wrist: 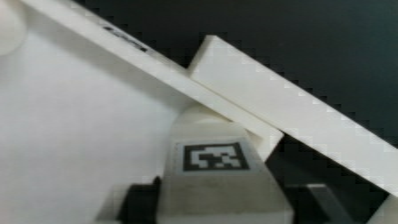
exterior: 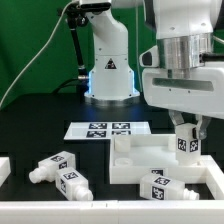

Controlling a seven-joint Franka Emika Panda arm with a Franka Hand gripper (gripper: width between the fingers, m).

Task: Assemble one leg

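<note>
My gripper (exterior: 186, 140) is shut on a leg (exterior: 185, 144), a small white post with a black-and-white tag, and holds it upright over the far right part of the large flat white block (exterior: 140, 162). In the wrist view the leg (wrist: 217, 150) sits between my two dark fingers (wrist: 164, 196), its far end close to the block's white surface (wrist: 80, 130). I cannot tell if it touches. Three more legs lie loose: two at the front of the exterior view's left (exterior: 52, 167) (exterior: 72, 185) and one at the front by the block (exterior: 165, 187).
The marker board (exterior: 108, 129) lies flat behind the block. The robot base (exterior: 108, 75) stands at the back. A thin white wall (wrist: 285, 90) runs slantwise past the leg in the wrist view. A white piece (exterior: 4, 170) shows at the exterior view's left edge.
</note>
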